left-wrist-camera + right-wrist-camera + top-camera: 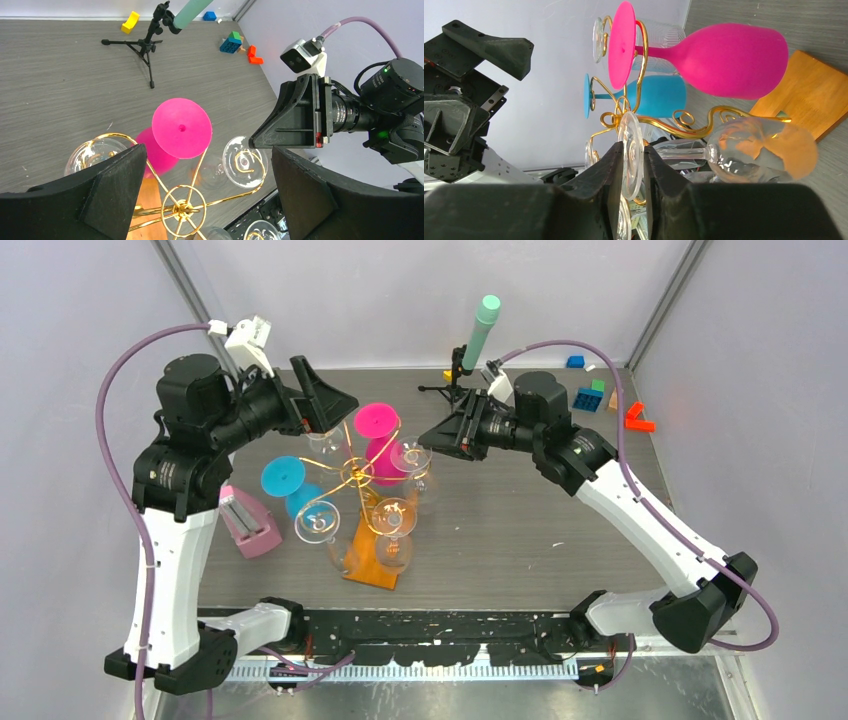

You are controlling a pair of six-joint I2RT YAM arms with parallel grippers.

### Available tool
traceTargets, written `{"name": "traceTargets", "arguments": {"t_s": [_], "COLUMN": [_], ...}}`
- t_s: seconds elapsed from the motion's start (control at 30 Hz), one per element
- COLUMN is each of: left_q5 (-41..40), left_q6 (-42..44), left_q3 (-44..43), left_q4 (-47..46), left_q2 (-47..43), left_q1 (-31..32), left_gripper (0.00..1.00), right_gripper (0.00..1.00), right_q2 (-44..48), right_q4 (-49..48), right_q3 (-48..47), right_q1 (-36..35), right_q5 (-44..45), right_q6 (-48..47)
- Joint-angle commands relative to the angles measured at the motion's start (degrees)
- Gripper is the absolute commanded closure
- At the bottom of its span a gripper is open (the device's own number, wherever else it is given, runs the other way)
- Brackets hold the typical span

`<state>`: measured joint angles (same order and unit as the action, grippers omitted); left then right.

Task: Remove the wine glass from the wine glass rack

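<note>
The gold wire wine glass rack (352,472) stands on its orange base (372,558) mid-table, with several glasses hanging upside down. My right gripper (430,437) is closing on the round foot of a clear wine glass (411,453) that hangs in a curled arm. In the right wrist view the foot (630,132) sits edge-on between my fingers (609,170) and the bowl (764,150) points right. My left gripper (330,410) is open and empty above the rack's far side, straddling the hub (182,207) and the pink glass foot (181,127).
A pink glass (376,421), a blue glass (283,478) and other clear glasses (316,523) hang on the rack. A black tripod with a mint cylinder (470,360) stands behind. A pink block (248,522) lies left; toy blocks (590,395) lie far right.
</note>
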<state>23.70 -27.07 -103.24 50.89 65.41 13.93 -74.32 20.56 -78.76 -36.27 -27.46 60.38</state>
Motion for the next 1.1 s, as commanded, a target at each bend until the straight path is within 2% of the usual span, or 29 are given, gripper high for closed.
{"name": "traceTargets", "arguments": {"t_s": [0.0,0.53,0.67,0.83,1.07], "left_q5": [1.4,1.3,1.1,0.9,0.5], "left_q6": [-0.5,-0.8,-0.7,-0.6,-0.5], "left_q3": [-1.0,-1.2,-1.2,-1.2,-1.3], "left_q4": [-1.1,-0.7,-0.6,-0.4,-0.4], "left_q2": [-0.1,0.0,0.0,0.0,-0.2], "left_q1": [0.2,0.1,0.2,0.2,0.1], "left_gripper": [0.02,0.02,0.02,0.02,0.02], "right_gripper": [0.76,0.72,0.79,0.99,1.0], "right_q2": [0.1,-0.8,-0.9,0.1,2.9], "right_q4": [-4.1,-1.9,-2.0,-1.4,0.3], "right_q3": [-0.5,0.4,0.7,0.9,0.0], "right_q1": [-0.4,-0.5,-0.5,-0.5,-0.5], "right_q5": [-2.6,-5.1,-4.7,-2.3,1.1], "right_q6": [2.2,3.2,3.4,3.1,2.5]}}
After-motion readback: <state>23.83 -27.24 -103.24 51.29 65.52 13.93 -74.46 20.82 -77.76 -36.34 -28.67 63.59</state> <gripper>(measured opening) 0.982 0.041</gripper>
